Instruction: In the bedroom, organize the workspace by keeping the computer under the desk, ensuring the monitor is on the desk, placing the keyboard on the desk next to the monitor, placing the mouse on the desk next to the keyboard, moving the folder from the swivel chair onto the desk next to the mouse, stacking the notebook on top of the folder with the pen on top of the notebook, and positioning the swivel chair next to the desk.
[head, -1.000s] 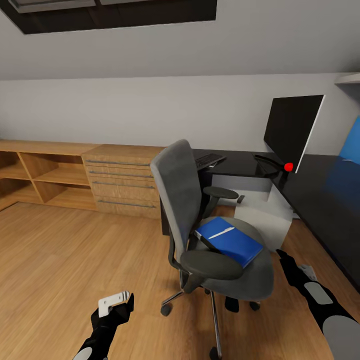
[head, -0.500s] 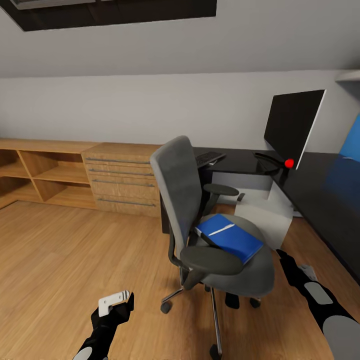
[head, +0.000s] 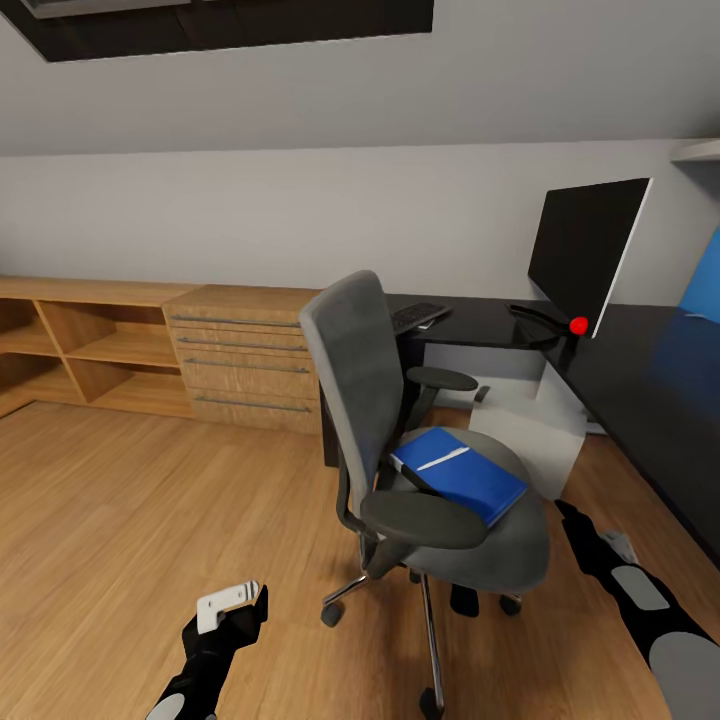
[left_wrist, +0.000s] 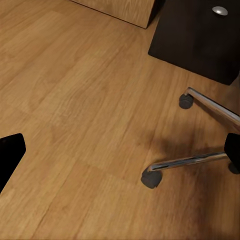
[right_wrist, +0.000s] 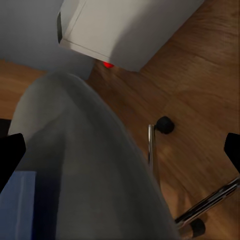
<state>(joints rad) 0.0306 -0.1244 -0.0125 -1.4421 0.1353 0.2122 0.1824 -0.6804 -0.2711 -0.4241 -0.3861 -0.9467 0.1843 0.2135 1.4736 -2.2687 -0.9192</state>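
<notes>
The grey swivel chair (head: 400, 440) stands in front of the black desk (head: 640, 380). On its seat lies the blue folder (head: 462, 478) with the pen (head: 443, 460) on top; the notebook is hidden. The monitor (head: 585, 255) and the keyboard (head: 418, 317) are on the desk, and the computer (head: 535, 425) sits beneath it. A small dark thing (head: 482, 394), perhaps the mouse, is by the computer's top. My left gripper (head: 235, 600) (left_wrist: 120, 150) hangs open over the floor beside the chair's base. My right gripper (head: 565, 515) (right_wrist: 120, 150) is open by the seat's right edge.
A light-wood dresser (head: 245, 360) and open shelves (head: 80, 350) line the wall to the left. The chair's chrome legs and castors (left_wrist: 150, 177) spread over the wood floor (head: 120, 520) near both arms. A blue panel (head: 700, 285) rises at the desk's far right.
The whole picture shifted slightly between the oldest frame and now, so the camera moved. Both arms and the chair keep their places.
</notes>
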